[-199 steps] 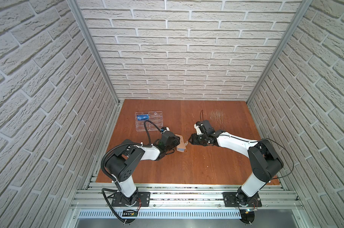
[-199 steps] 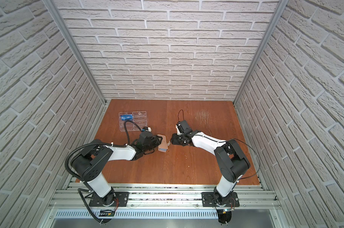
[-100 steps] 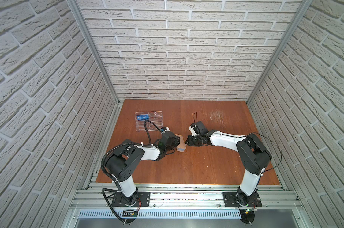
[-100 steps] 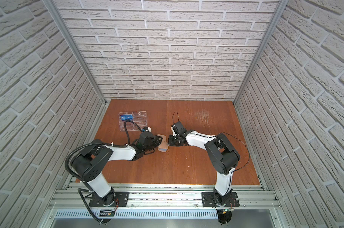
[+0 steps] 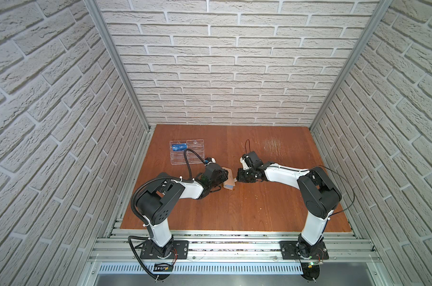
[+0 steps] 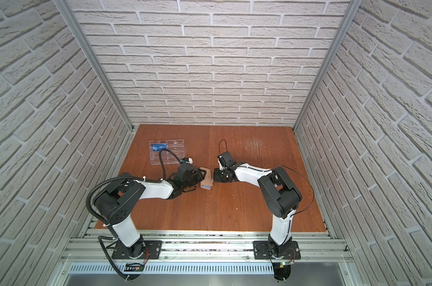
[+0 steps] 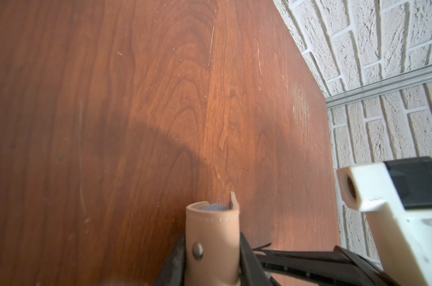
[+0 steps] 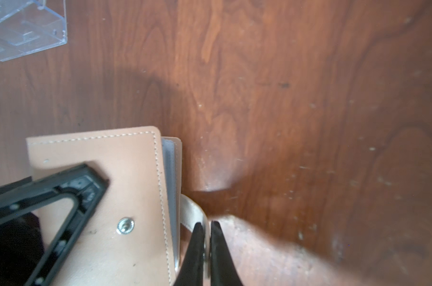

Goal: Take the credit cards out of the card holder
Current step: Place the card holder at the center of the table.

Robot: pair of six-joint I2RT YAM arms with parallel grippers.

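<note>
Right wrist: right gripper clamped on strap; left gripper grips card holder edge.

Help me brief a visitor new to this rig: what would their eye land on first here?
The tan card holder near the middle of the table, clamped by the left gripper while the right gripper pinches its snap strap. Next, the clear acrylic rack toward the back left, with one blue card in its rear tier.
</note>
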